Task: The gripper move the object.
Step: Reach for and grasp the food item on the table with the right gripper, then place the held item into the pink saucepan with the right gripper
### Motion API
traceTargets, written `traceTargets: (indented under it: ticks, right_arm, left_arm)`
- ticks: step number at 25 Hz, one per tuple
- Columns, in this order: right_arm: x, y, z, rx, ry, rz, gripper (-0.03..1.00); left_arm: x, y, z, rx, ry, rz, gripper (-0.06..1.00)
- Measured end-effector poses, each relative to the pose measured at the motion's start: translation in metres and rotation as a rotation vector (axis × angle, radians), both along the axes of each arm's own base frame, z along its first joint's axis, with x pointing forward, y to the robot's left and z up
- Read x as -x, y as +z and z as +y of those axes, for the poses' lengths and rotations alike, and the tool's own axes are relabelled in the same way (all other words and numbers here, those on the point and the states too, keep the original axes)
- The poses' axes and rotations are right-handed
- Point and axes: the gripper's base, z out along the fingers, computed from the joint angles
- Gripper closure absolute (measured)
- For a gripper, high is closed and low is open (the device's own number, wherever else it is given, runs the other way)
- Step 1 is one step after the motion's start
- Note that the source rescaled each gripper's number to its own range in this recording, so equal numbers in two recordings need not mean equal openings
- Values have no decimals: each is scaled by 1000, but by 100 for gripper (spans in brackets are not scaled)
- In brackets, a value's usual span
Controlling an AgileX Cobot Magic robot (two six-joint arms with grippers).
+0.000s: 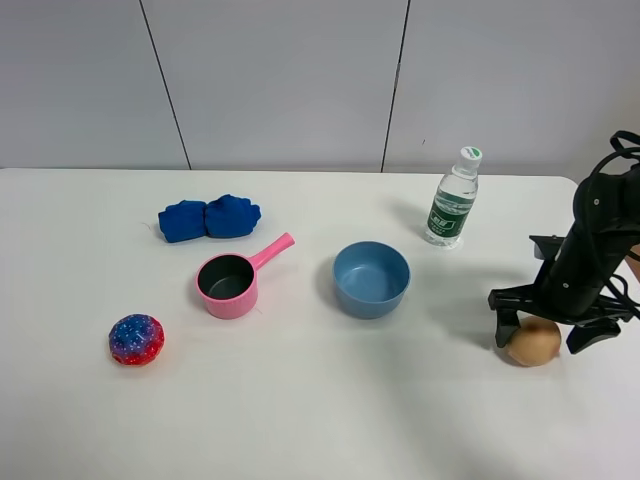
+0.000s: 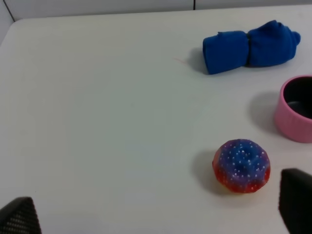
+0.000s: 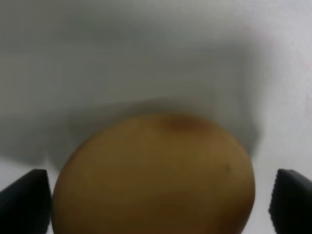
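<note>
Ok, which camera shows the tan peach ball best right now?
Exterior high: most of the ball shows, sharp and in context, between the right gripper's open fingers. Right wrist shows it blurred, filling the frame. Left wrist misses it.

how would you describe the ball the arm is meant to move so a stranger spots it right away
Go to the right end of the white table, where the black right gripper stands over a tan-orange ball, fingers open either side. It is smooth and plain like a peach, unlike the red-and-blue speckled ball at the left end.
</note>
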Motion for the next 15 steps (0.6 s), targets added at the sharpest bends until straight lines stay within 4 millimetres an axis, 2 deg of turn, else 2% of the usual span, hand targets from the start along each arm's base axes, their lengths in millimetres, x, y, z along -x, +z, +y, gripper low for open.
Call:
traceTargets:
  ticks: [6, 8, 10, 15]
  right_arm:
    - [-1, 0, 0, -2, -3, -7, 73]
    - [0, 0, 0, -2, 0, 1, 85]
    - [0, 1, 0, -4, -1, 15, 92]
    - [6, 16, 4, -45, 20, 35, 96]
  left_arm:
    - [0, 0, 0, 0, 0, 0, -6]
    - [0, 0, 0, 0, 0, 0, -6]
    - [0, 0, 0, 0, 0, 0, -6]
    - [0, 0, 0, 0, 0, 0, -6]
